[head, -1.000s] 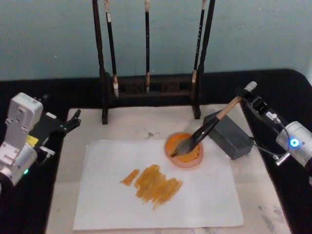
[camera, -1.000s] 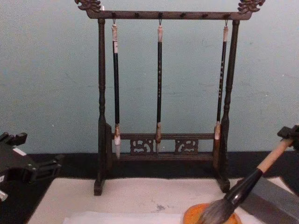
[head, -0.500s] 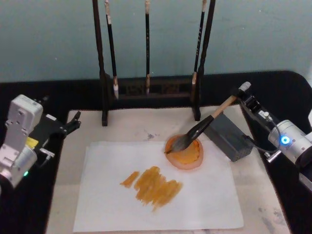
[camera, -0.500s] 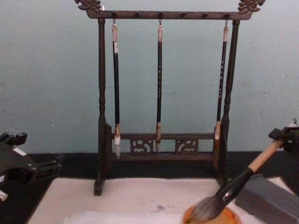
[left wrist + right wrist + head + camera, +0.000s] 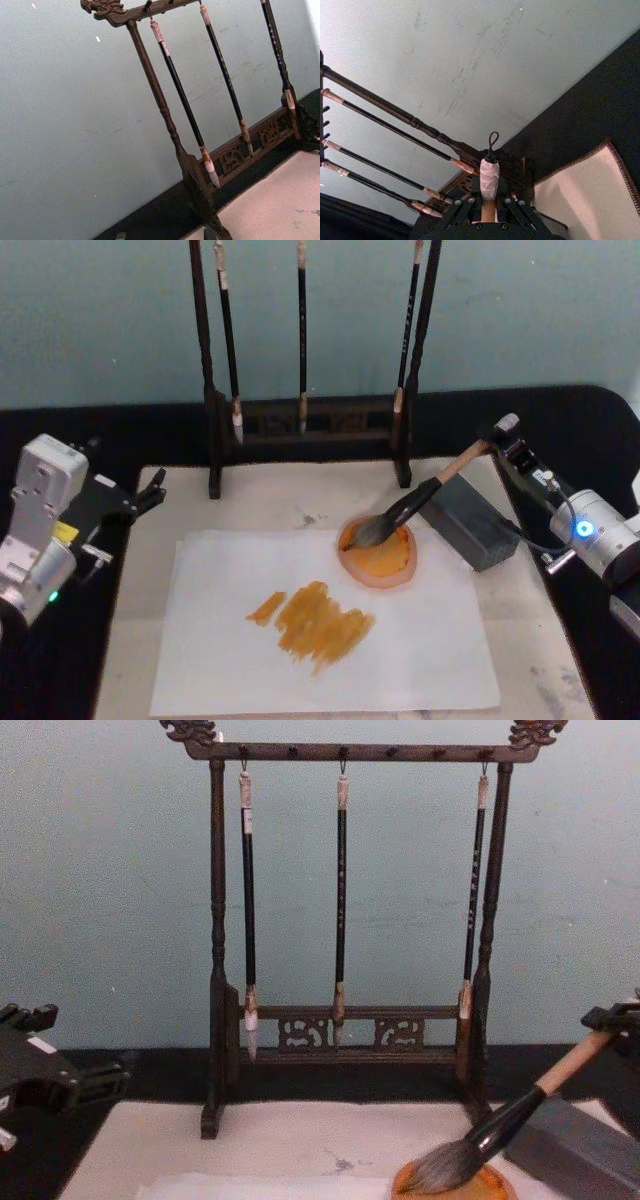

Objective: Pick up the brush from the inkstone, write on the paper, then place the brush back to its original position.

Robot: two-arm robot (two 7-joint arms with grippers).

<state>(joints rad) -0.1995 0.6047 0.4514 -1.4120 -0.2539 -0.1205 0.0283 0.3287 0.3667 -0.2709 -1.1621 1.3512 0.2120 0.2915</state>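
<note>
The brush [image 5: 432,488] slants down from my right gripper [image 5: 500,446], which is shut on the tan handle just below its white-wrapped end [image 5: 489,176]. Its dark bristles [image 5: 370,532] rest in the far part of the round orange inkstone [image 5: 385,562]. From the chest view the brush [image 5: 512,1118] leans in from the right, its bristles touching the inkstone [image 5: 480,1186]. The white paper [image 5: 420,640] lies in front of the inkstone and bears orange strokes [image 5: 318,618]. My left gripper [image 5: 150,490] is parked open at the left table edge, holding nothing.
A grey rectangular block [image 5: 468,520] sits right of the inkstone, under the brush handle. A dark wooden stand [image 5: 215,440] with three slim hanging brushes [image 5: 341,900] rises at the back of the beige mat [image 5: 260,495]. Black table surrounds the mat.
My right gripper has shifted slightly left with the brush, dragging the bristles toward the inkstone's far rim. The left arm has stayed still.
</note>
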